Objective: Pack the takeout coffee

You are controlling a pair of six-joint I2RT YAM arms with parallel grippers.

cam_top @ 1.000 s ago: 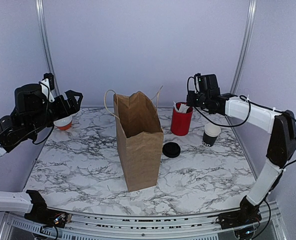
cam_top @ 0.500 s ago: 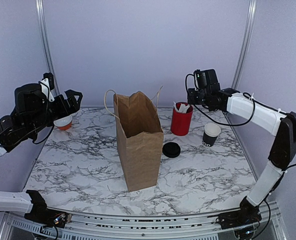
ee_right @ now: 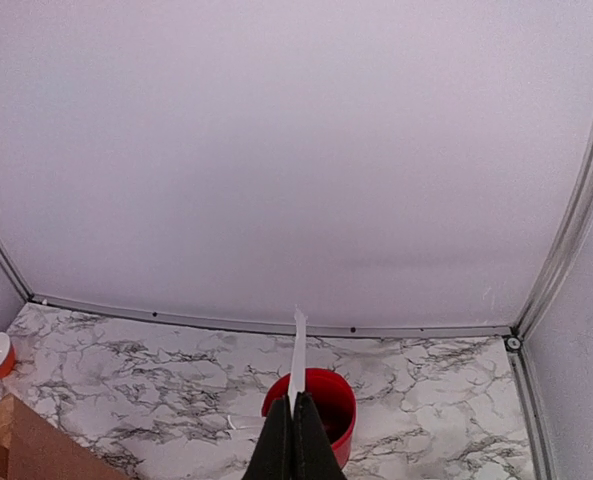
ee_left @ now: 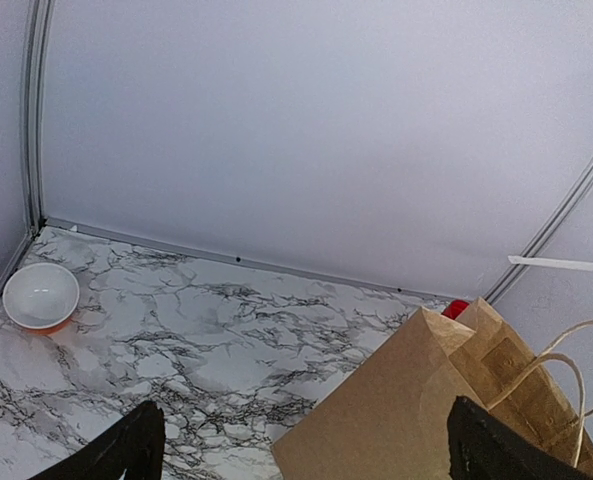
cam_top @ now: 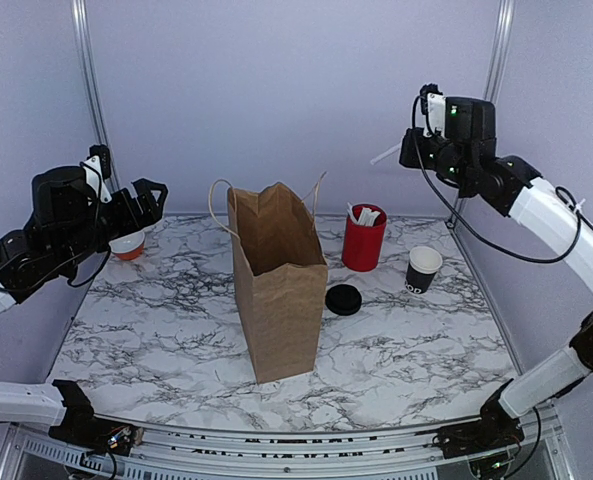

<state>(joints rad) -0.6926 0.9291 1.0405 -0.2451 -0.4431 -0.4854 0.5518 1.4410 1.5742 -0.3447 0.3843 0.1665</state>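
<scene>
The takeout coffee, a small black cup with a white rim, stands at the right of the table with nothing touching it. My right gripper hangs high above it and the red cup, shut on a thin white stick. In the right wrist view the shut fingers pinch that stick above the red cup. The brown paper bag stands open in the middle. My left gripper hovers open at the far left, with the bag in front of it.
A flat black lid lies between the bag and the coffee. A small orange bowl sits at the back left, also in the left wrist view. More white sticks stand in the red cup. Walls close the back and sides.
My right arm has risen and swung right, away from the red cup, carrying the white stick up with it. The left arm has not moved.
</scene>
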